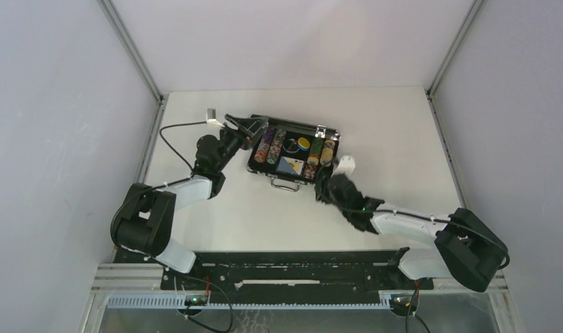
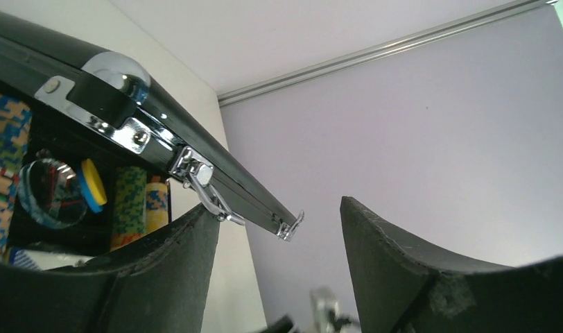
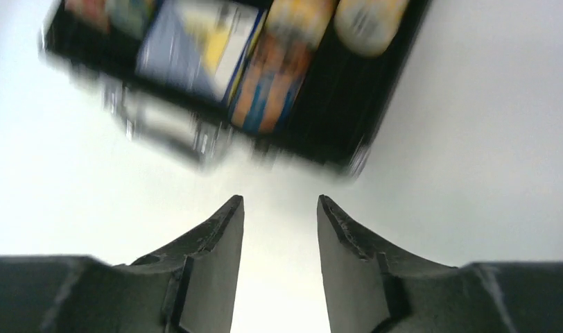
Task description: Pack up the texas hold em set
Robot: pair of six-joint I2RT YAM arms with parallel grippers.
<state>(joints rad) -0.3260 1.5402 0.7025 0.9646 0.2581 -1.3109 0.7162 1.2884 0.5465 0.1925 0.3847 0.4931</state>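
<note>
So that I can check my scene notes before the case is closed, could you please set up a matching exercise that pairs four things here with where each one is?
Things:
1. card deck
2. yellow token
3. handle
4. right gripper

Places:
A. on the near outer edge of the briefcase
B. over bare table just off the briefcase's near right corner, jaws apart
C. middle compartment, near half
D. middle compartment, far half, beside the clear token

Pairs: 1-C, 2-D, 3-A, 4-B
</note>
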